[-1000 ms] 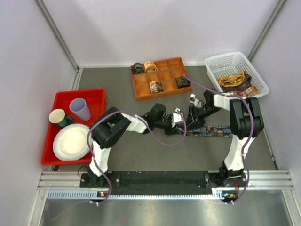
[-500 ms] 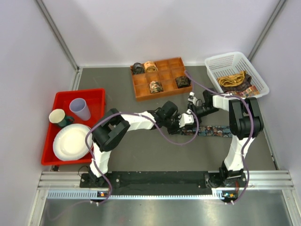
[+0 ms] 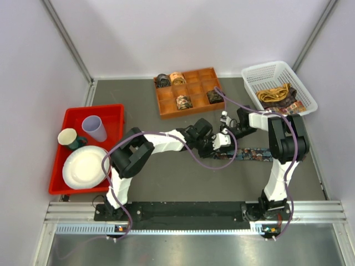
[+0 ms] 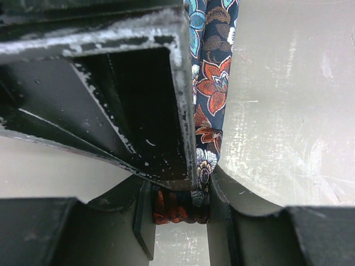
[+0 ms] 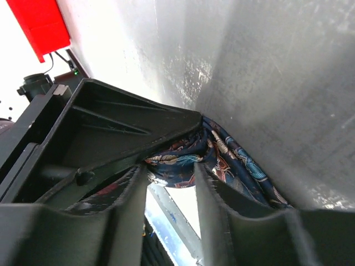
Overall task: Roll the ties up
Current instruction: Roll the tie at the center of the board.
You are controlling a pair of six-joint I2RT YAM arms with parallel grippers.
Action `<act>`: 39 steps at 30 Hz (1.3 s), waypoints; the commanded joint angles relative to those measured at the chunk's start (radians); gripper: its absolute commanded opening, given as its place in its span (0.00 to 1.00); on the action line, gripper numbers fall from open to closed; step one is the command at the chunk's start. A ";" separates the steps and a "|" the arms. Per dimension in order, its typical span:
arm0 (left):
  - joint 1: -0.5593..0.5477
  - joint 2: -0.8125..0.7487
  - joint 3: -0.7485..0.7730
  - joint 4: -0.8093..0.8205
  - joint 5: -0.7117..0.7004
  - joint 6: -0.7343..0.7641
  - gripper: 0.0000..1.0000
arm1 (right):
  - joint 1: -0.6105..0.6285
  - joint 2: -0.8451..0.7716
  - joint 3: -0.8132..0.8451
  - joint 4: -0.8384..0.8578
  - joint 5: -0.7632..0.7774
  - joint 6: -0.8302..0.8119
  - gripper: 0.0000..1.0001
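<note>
4 coils [image 3: 183,102] done in tray [image 3: 190,91]. Left gripper [image 4: 180,205] & right gripper [image 5: 169,177] both pinching floral tie [image 4: 213,94], centre of table [image 3: 166,183]. Roll looks barely begun. More ties [image 3: 275,95] in basket [image 3: 277,72], far-right corner.

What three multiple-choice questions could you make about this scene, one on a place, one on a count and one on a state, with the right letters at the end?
1. Where do the ties not yet rolled wait?
A. in the white basket
B. on the red tray
C. on the plate

2. How many rolled ties sit in the orange tray?
A. two
B. four
C. seven

3. How is the floral tie on the table?
A. fully coiled
B. hanging over the table edge
C. partly stretched flat, one end gripped

Answers:
1 A: gold and dark ties lie heaped in the basket.
2 B: two coils are in the back row and two in the front row.
3 C: the left end effector and the right end effector both clamp one end of it.
</note>
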 commanded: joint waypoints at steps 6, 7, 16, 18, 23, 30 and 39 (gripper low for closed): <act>0.010 0.087 -0.077 -0.156 -0.006 -0.024 0.47 | 0.043 0.035 -0.020 0.012 0.104 -0.024 0.00; 0.020 0.064 -0.103 -0.075 0.041 -0.034 0.51 | 0.035 0.037 -0.028 0.015 0.112 -0.026 0.00; 0.115 0.049 -0.381 0.678 0.386 -0.201 0.69 | -0.011 0.080 -0.030 0.014 0.225 -0.061 0.00; 0.115 0.076 -0.398 0.858 0.404 -0.262 0.69 | -0.012 0.078 -0.020 0.009 0.248 -0.059 0.00; 0.115 0.204 -0.369 1.102 0.441 -0.360 0.63 | -0.015 0.075 -0.013 0.003 0.316 -0.044 0.00; 0.115 0.231 -0.410 1.178 0.449 -0.376 0.41 | -0.015 0.040 0.003 0.014 0.374 0.000 0.00; 0.124 0.134 -0.479 0.936 0.417 -0.255 0.58 | -0.014 0.015 -0.010 0.032 0.406 0.019 0.00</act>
